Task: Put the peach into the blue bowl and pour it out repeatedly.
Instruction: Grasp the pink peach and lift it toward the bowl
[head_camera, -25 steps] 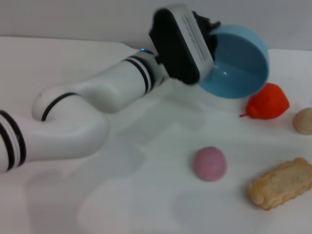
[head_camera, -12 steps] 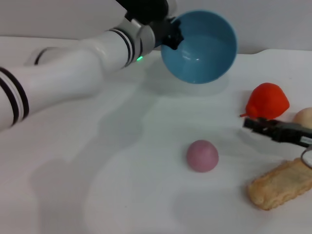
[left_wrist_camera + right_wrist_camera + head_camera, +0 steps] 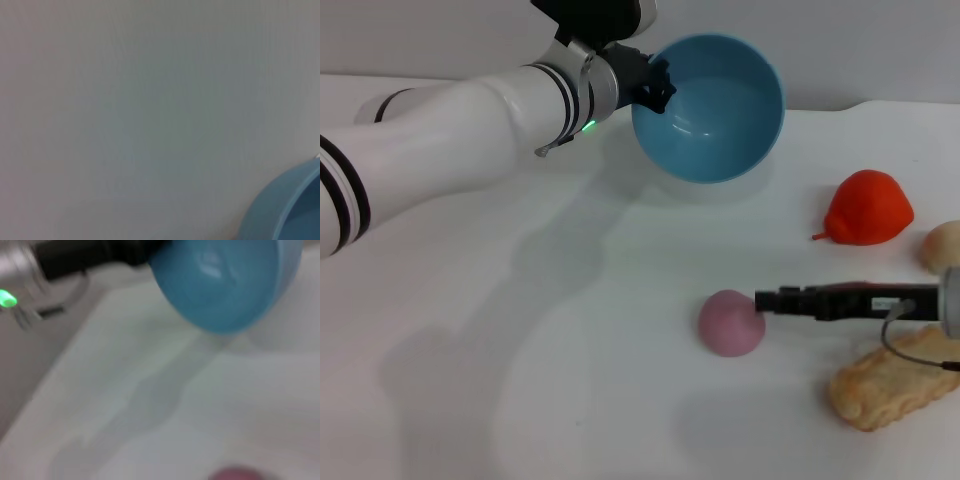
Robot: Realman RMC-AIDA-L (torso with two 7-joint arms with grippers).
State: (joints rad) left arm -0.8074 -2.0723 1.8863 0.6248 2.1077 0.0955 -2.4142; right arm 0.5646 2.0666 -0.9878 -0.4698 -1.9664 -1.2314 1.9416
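My left hand (image 3: 655,85) gripped the blue bowl (image 3: 715,105) by its rim, tilted above the tabletop (image 3: 570,350). The head view alone showed my right hand (image 3: 765,300) touching the peach (image 3: 731,322); how far open, I cannot tell.

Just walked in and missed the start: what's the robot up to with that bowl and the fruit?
The left hand holds the blue bowl by its rim, lifted off the table and tipped, with nothing inside. The peach lies on the white table. The right hand reaches in low from the right, its tip right at the peach, likely to pick it up and put it in the bowl. A red fruit and a biscuit lie nearby, untouched.
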